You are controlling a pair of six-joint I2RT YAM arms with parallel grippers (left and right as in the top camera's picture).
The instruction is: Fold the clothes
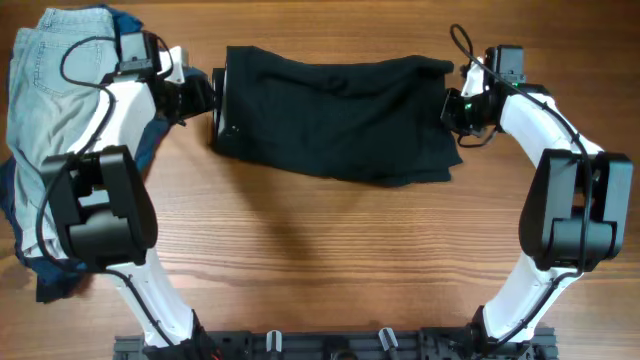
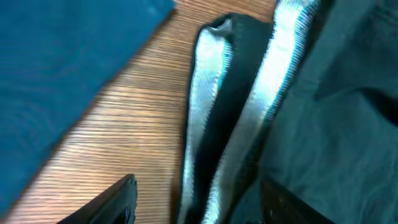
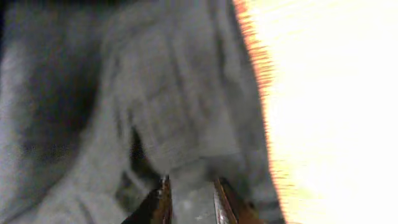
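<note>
A black garment (image 1: 340, 115) lies spread across the far middle of the wooden table. My left gripper (image 1: 215, 100) is at its left edge. In the left wrist view its fingers (image 2: 199, 205) are wide apart, with the garment's folded hem (image 2: 249, 112) between them. My right gripper (image 1: 450, 105) is at the garment's right edge. In the right wrist view its fingers (image 3: 189, 199) are close together with a fold of the cloth (image 3: 155, 93) between them.
A pile of other clothes lies at the far left: light blue jeans (image 1: 45, 80) over dark blue cloth (image 1: 30, 260), which also shows in the left wrist view (image 2: 62, 62). Bare wood (image 1: 330, 260) fills the front half of the table.
</note>
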